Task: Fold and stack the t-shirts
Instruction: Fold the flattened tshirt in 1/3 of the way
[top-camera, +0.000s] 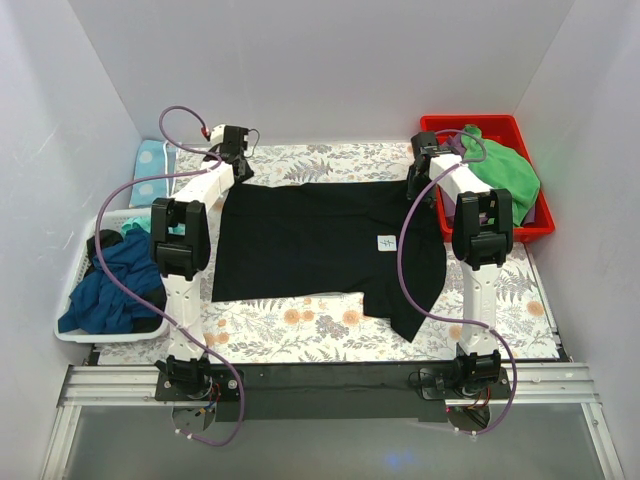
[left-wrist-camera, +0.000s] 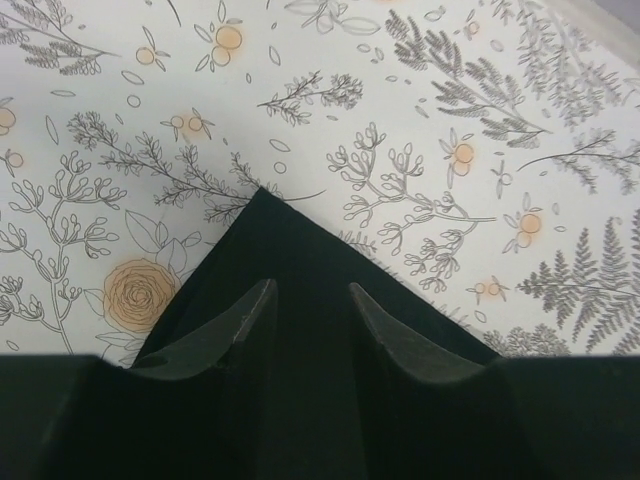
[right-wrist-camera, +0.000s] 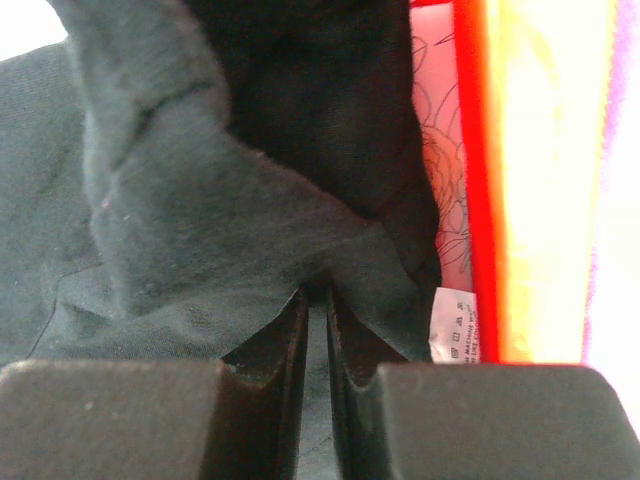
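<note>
The left pincer (left-wrist-camera: 310, 295) hangs over the far left corner of the black t-shirt (left-wrist-camera: 300, 260), its jaws apart and the cloth lying flat beneath and between them, so it grips nothing. The right pincer (right-wrist-camera: 315, 300) is closed on a bunched fold of the same shirt at its far right corner. Only its wrist view shows that pinch, along with a white care tag (right-wrist-camera: 452, 325) and the red wall of a bin just beside it.

From above, the pinch itself is hidden behind the arm. That view shows instead the whole black t-shirt (top-camera: 310, 240) spread over the floral worktop (top-camera: 300, 325), with a small white square label (top-camera: 385, 242) on it and one sleeve trailing toward the near edge.

The red bin (top-camera: 490, 122) on the far right holds a green garment (top-camera: 505, 175). A white basket (top-camera: 70, 270) on the left holds a dark blue t-shirt (top-camera: 115, 290), a bit of teal cloth (top-camera: 135, 228) and some black fabric.
</note>
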